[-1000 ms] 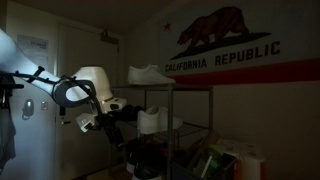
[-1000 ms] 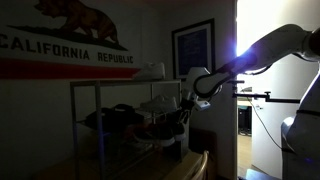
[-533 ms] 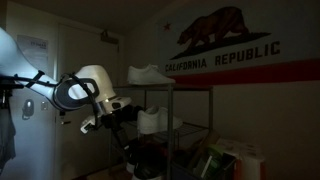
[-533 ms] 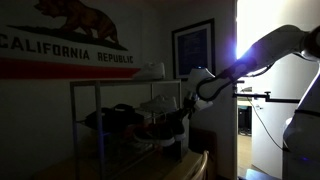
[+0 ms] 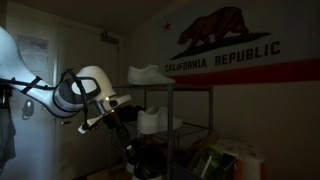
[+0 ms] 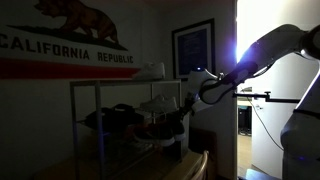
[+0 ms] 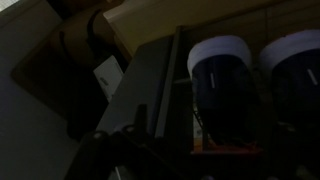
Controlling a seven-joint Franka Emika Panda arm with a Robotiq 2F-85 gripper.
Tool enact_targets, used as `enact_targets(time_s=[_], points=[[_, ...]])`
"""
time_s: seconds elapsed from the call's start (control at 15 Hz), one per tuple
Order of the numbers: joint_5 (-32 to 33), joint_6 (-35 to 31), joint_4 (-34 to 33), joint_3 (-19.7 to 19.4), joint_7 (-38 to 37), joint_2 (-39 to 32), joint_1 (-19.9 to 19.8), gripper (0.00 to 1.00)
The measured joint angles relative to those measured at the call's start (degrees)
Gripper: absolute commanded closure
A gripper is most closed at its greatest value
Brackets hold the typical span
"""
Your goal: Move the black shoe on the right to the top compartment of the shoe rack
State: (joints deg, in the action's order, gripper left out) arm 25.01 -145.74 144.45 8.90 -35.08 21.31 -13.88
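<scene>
Dim room with a pale wall. High on that wall in both exterior views, a flag (image 5: 225, 40) (image 6: 65, 40) with a bear, a red stripe and the words "CALIFORNIA REPUBLIC". Below it, mid-frame, the shoe rack (image 5: 172, 115) (image 6: 98, 110), with a white sneaker (image 5: 150, 74) on its top tier. Right of centre in the wrist view, the black shoe (image 7: 222, 80), white-toed, beneath a shelf, just beside a second shoe (image 7: 292, 75). Gripper (image 6: 180, 123) at the rack's end; fully open.
</scene>
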Motion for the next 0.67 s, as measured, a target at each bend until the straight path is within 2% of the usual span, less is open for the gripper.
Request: enact_targets(time_s=[0.33,0.67], points=[[7.61,0.02,-0.04,2.46,-10.79,-1.18,-1.43,0.0],[12.93,0.02,-0.97,2.61,-21.19,-4.02,-1.33,0.0]])
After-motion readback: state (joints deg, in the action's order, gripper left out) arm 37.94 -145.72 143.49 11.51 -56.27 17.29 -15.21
